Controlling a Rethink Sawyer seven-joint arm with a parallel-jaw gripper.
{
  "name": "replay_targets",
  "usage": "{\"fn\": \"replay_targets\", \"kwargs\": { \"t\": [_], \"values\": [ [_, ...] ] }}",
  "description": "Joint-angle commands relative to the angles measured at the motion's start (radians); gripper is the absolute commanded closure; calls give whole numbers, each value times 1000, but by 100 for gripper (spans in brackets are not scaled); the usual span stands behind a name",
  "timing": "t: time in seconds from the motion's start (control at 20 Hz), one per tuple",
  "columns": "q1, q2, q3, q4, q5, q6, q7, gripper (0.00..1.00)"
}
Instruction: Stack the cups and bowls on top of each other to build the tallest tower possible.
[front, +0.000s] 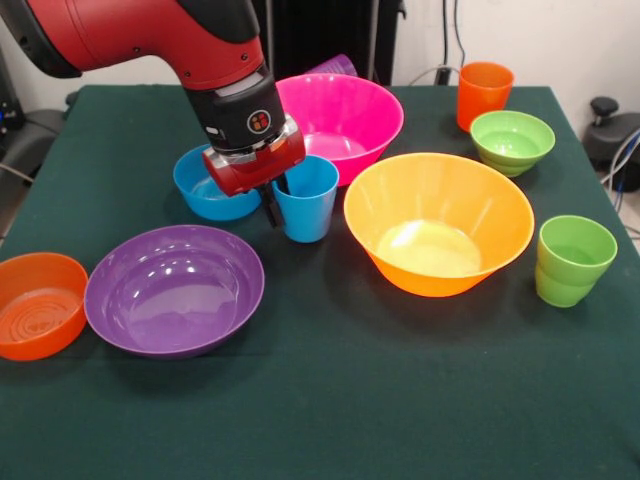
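Gripping: gripper (278, 200) pinching the near-side rim of the upright blue cup (307, 199), between blue bowl (212, 184) and pink bowl (341, 122). Advice: lift straight, keep level, clear both bowls.

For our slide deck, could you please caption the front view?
Sawyer's gripper reaches the blue cup's rim amid scattered bowls and cups on the green table.

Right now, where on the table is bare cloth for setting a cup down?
The widest bare strip runs along the near edge, in front of the purple bowl and yellow-orange bowl. It is crowded around the claw, blue cup, blue bowl and pink bowl.
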Motion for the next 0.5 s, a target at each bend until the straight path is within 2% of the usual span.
{"fn": "replay_targets", "kwargs": {
  "t": [0.05, 0.5],
  "values": [
    [36, 38, -63, 12, -46, -15, 214, 100],
    [45, 40, -64, 1, -45, -12, 218, 100]
  ]
}}
